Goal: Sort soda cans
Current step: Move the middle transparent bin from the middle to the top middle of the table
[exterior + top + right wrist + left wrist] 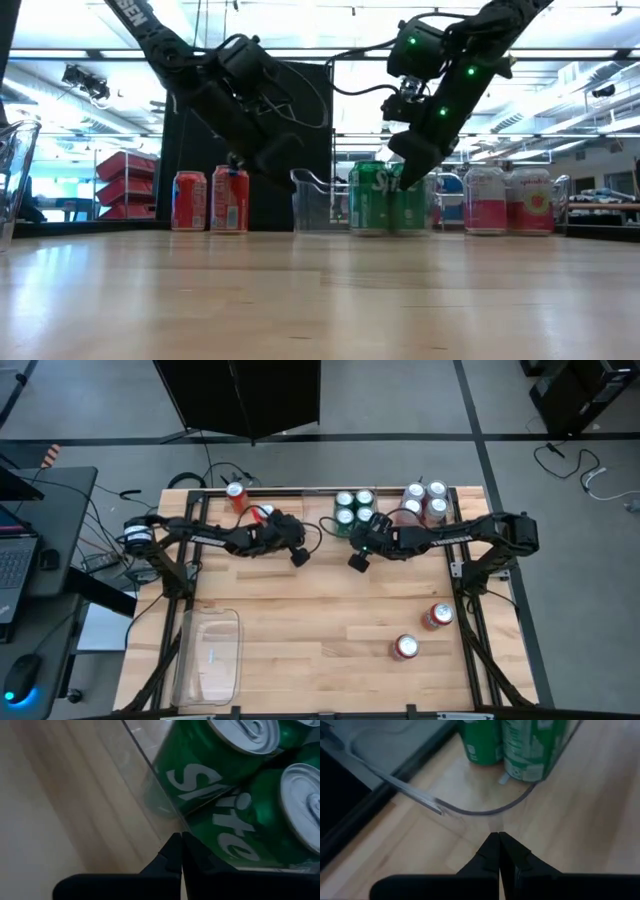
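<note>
Two claws closed beside the green cans' bin on the worktop (320, 640)

Nearest the low camera lay bare wood; measured from the clear bin (356, 510) holding four green cans (355, 508) at the far edge, everything else fell to either side. Left of it stood two red cans (236, 493), one partly hidden by the left arm, and nearer still the left claw (299, 558), fingers pressed together and empty. Just beside the bin's front wall hung the right claw (355, 563), also pinched shut on nothing. Right of the green bin, four silver-white and red cans (425, 502) sat grouped. Two more red cans (422, 632) stood well apart toward the near right, and an empty clear bin (209, 656) lay at the near left.
</note>
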`<action>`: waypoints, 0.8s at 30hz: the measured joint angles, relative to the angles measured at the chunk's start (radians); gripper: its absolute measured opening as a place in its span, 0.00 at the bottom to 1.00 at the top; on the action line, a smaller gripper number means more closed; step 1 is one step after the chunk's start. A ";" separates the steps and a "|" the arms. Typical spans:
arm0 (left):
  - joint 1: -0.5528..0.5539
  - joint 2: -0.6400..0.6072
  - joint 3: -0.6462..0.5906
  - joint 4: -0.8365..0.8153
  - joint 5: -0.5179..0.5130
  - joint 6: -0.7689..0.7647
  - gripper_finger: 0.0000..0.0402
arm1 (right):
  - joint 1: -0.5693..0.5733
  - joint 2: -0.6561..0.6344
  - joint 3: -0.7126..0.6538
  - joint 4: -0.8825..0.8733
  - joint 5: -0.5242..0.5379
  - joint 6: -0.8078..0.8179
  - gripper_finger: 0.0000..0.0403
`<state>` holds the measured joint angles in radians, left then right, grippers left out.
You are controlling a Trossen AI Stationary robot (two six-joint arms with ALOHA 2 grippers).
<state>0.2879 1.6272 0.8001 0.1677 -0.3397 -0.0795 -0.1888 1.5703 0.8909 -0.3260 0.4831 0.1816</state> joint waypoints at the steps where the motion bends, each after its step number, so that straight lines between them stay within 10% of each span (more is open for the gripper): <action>1: 0.012 0.000 0.000 0.012 0.000 0.002 0.00 | -0.012 0.000 0.000 0.006 -0.005 -0.006 0.00; 24: 0.026 -0.010 0.041 -0.013 0.119 -0.003 0.00 | -0.127 -0.012 0.000 0.049 -0.085 -0.137 0.00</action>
<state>0.3142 1.6176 0.8413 0.1548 -0.2208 -0.0826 -0.3154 1.5580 0.8909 -0.2774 0.3985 0.0448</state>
